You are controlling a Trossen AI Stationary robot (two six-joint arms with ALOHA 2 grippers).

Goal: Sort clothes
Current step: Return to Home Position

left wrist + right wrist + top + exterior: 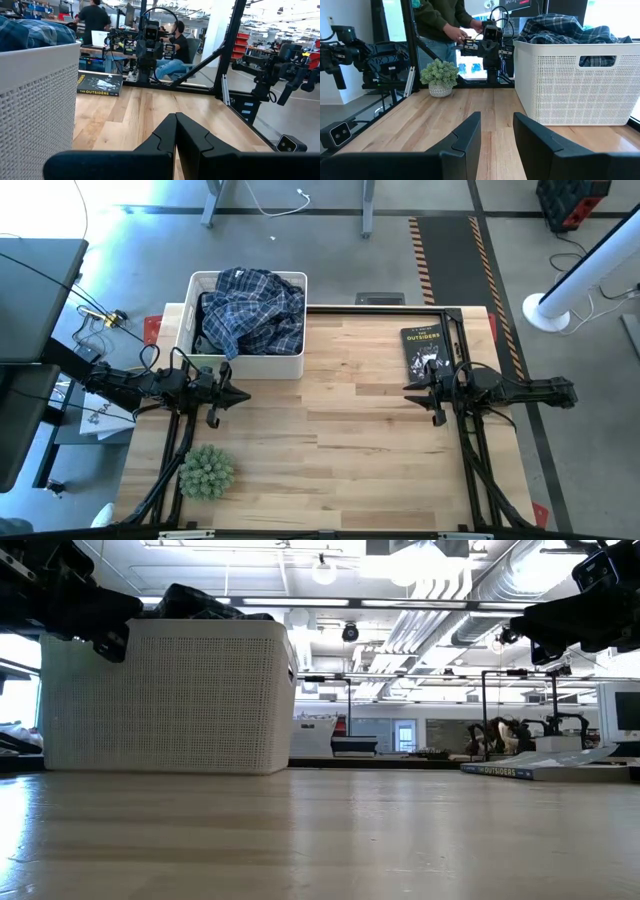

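Blue plaid shirt: crumpled, heaped in white basket at 11 o'clock. L gripper closed, empty; R gripper parted, empty. Light-wood table; black book at 2 o'clock. Rm: ceiling ducts.

On the table, the basket stands at the back-left corner with the plaid shirt heaped inside it and rising over its rim; what lies beneath the shirt cannot be made out. The book lies flat near the back-right corner, well apart from the basket. A potted plant sits by the front-left edge. The left gripper hangs just in front of the basket, the right gripper just in front of the book, the two facing each other across the middle of the table
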